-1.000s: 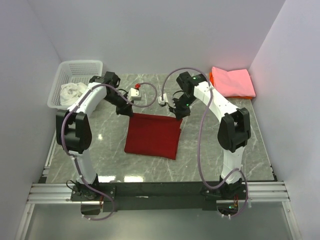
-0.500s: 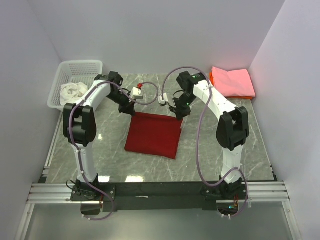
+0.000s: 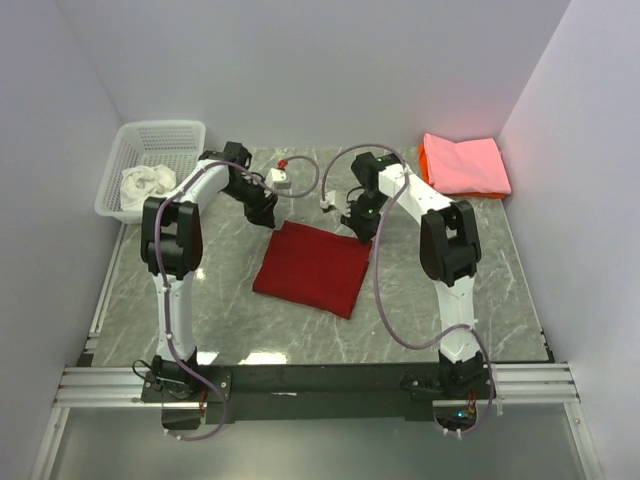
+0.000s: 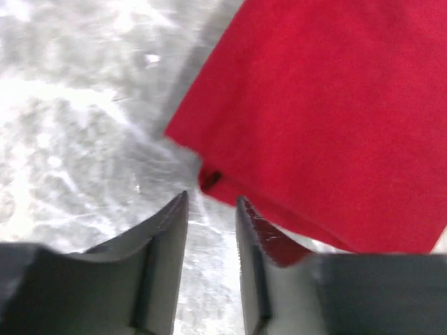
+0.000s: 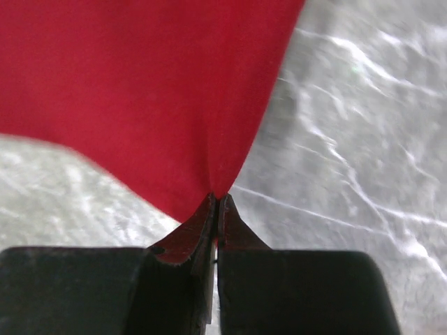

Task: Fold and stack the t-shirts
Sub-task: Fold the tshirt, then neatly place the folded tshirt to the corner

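Marble table [image 3: 440, 290] carrying a deep red t-shirt [image 3: 312, 270], folded flat.
Right gripper [image 5: 216, 199]: fingers pressed together, pinching a corner of the cloth. Left gripper [image 4: 211, 200]: fingers slightly parted, another corner just ahead of the gap, ungripped.

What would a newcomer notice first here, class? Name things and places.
The folded deep red t-shirt lies in the middle, the right gripper pinching its far right corner, the left gripper open beside its far left corner. A folded pink t-shirt sits at the far right, and a white basket at the far left.
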